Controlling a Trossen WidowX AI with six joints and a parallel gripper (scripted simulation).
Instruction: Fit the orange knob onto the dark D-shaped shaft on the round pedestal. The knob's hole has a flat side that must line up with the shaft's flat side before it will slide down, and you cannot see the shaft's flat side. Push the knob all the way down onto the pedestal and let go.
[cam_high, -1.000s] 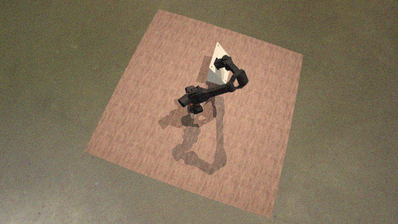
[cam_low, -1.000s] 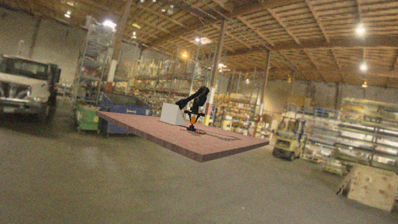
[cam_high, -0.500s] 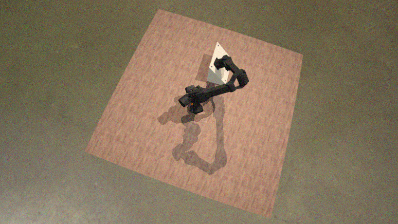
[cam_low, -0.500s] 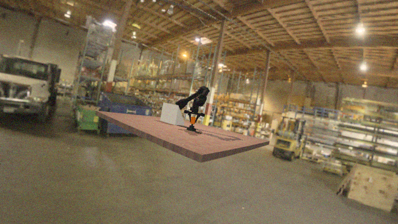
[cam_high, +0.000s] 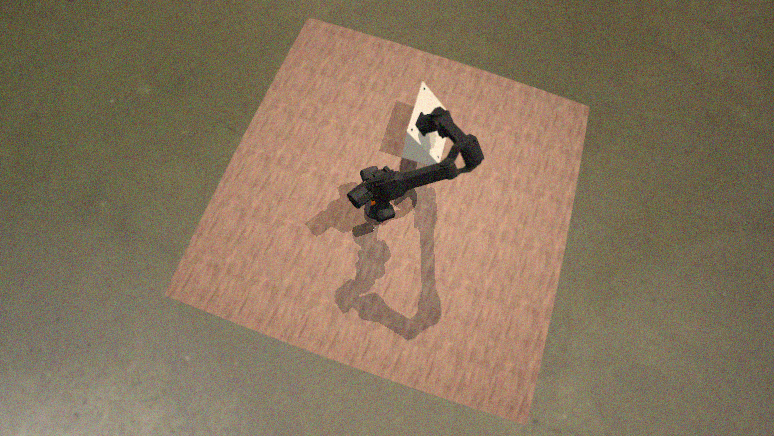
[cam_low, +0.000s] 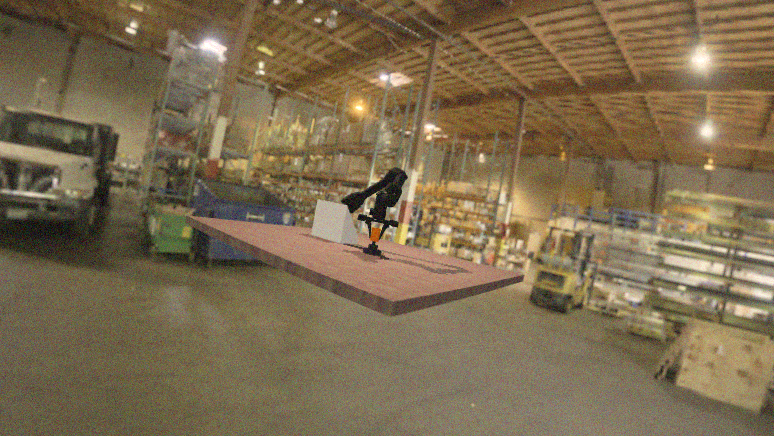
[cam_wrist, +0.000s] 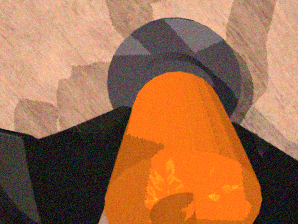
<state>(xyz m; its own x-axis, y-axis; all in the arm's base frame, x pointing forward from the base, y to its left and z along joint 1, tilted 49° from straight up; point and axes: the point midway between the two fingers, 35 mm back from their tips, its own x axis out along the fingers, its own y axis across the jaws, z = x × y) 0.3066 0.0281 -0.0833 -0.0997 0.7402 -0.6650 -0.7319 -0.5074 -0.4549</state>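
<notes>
The orange knob (cam_high: 373, 202) (cam_low: 375, 233) (cam_wrist: 180, 120) is upright between the fingers of my gripper (cam_low: 375, 236) (cam_wrist: 177, 124), which is shut on it. The dark round pedestal (cam_low: 372, 251) (cam_wrist: 127, 80) stands on the table under the knob; in the wrist view its far rim shows beyond the knob's lower end. In the exterior view the knob is above the pedestal's base, with a narrow dark part between them. The wrist view hides the shaft behind the knob, so I cannot tell whether the hole sits on it or how the flat sides line up. The top view shows only a speck of orange.
The arm is mounted on a pale wedge-shaped block (cam_high: 425, 102) (cam_low: 329, 220) on the wooden table (cam_high: 259, 216) (cam_low: 303, 262). The arm's upper links reach out from the block to the pedestal. Shadows of the arm fall across the table around the pedestal.
</notes>
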